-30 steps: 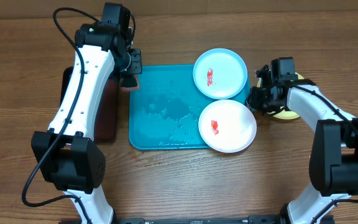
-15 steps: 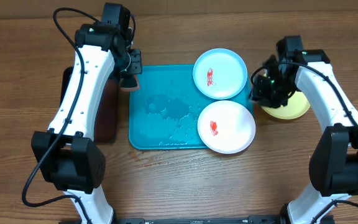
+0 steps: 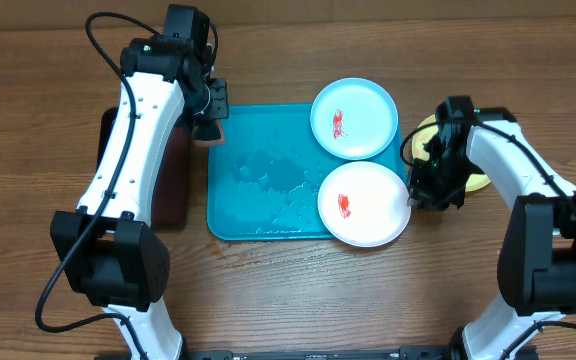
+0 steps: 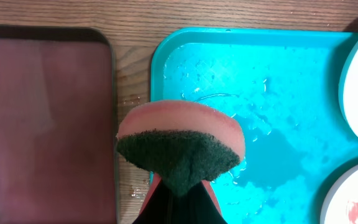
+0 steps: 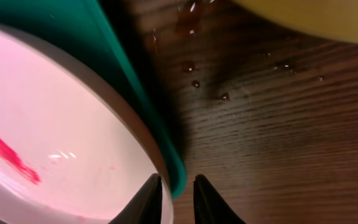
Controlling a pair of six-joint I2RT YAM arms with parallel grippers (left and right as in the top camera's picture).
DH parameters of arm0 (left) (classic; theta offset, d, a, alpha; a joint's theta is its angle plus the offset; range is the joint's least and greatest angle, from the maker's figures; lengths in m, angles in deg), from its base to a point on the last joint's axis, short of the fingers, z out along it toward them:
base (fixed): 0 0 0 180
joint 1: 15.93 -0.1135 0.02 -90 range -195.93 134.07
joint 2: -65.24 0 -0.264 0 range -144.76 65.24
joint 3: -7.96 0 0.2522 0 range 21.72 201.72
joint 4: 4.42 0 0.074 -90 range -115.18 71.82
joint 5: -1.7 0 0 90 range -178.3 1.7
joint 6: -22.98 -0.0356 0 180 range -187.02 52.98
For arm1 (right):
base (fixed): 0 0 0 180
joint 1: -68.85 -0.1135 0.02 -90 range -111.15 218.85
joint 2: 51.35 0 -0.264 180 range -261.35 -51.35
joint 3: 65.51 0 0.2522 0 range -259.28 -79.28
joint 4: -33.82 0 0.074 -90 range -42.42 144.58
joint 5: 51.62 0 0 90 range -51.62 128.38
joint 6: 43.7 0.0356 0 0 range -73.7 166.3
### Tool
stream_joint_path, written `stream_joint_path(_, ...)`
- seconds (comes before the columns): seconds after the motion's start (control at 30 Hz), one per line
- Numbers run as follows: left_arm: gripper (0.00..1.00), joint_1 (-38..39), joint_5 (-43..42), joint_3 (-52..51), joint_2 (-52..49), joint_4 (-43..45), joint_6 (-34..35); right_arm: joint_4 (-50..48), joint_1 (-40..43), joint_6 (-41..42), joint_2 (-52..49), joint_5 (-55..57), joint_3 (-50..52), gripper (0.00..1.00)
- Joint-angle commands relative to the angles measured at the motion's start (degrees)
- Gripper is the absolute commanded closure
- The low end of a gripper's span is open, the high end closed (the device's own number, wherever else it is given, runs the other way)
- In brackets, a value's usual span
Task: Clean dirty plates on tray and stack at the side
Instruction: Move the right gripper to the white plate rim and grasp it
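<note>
Nearest on the wooden tabletop (image 3: 488, 300), the white plate (image 3: 365, 204) lies in the near right corner of the turquoise tray (image 3: 258, 190), overhanging its rim, with a red smear (image 3: 346, 204) left of its middle. The right claw (image 3: 410, 197) is down at that plate's right edge. In its wrist view the two fingers (image 5: 149, 198) stand only a slit apart, with the plate's rim and the tray's edge in line with the gap, and I cannot tell whether anything is pinched. Just beyond it, toward the tabletop's right edge, the yellow-green plate (image 3: 476, 180) rests on the bare wood, partly hidden by the right arm, with droplets (image 5: 194, 82) beside it. The tray's floor is wet. Farther back, the pale cyan plate (image 3: 354, 118) sits on the tray's far right corner, also marked red. At the far left corner the left claw (image 4: 179, 200) is clamped on a pink sponge (image 4: 179, 146), its green scouring face toward the wrist camera. Left of the tray lies a black tray (image 4: 42, 112) with a dark-red inside.
</note>
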Motion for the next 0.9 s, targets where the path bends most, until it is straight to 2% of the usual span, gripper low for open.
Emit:
stream_joint_path(0.0,0.96,0.04,-0.68,-0.24,-0.02,0.09,0.37,-0.85,-0.33,0.37,0.79,0.48,1.31,0.84)
stream_joint_path(0.17,0.96,0.07,-0.68,-0.24,0.0,0.04,0.37,-1.46,-0.33,0.35,0.79,0.02,1.49,0.86)
stream_joint_path(0.43,0.96,0.07,-0.68,-0.24,0.0,0.07,0.37,-4.17,-1.38,1.68,0.79,-0.37,3.54,0.84)
stream_joint_path(0.5,0.96,0.09,-0.68,-0.24,0.0,0.02,0.35,-5.09,-1.92,1.88,0.79,-0.35,4.48,0.86)
stream_joint_path(0.6,0.96,0.07,-0.68,-0.24,0.0,0.02,0.35,-5.05,-1.99,1.88,0.79,-0.33,4.59,0.96)
stream_joint_path(0.87,0.96,0.11,-0.68,-0.24,0.0,0.02,0.35,-2.56,-2.32,0.35,0.81,-0.35,3.37,0.96)
